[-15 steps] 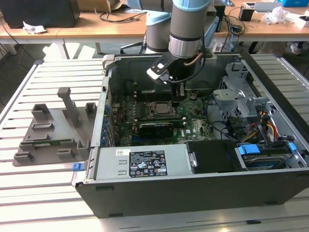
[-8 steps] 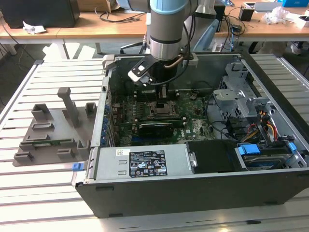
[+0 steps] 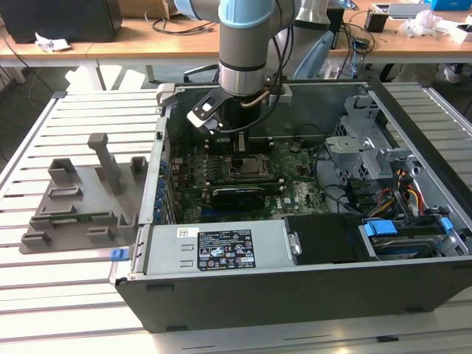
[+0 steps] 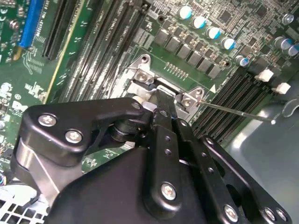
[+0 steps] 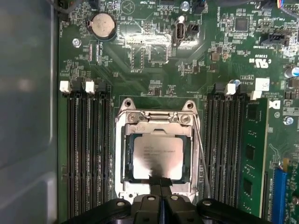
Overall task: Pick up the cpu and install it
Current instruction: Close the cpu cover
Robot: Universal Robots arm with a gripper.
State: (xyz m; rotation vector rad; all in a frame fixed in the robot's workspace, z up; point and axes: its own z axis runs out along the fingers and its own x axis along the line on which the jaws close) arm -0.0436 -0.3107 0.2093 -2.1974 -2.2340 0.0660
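Over the socket (image 5: 156,117), gripper (image 5: 160,183) fingers are seen closed together at the cpu (image 5: 156,156) edge; if pressed off-centre, the chip could be tilted or mis-seated.

Open PC case (image 3: 295,299) on slatted table (image 3: 88,122) w/ grey fixture (image 3: 74,203) just beside, exterior view's left.

In the first wrist view the tool (image 5: 161,182) covers one edge of the cpu (image 5: 156,156). The picture's edge cuts off the tool's black body. In the second wrist view the tool hides most of the socket (image 4: 141,74). In the exterior view the arm (image 3: 247,44) is cut off at the top. The socket under it is too small to see well.
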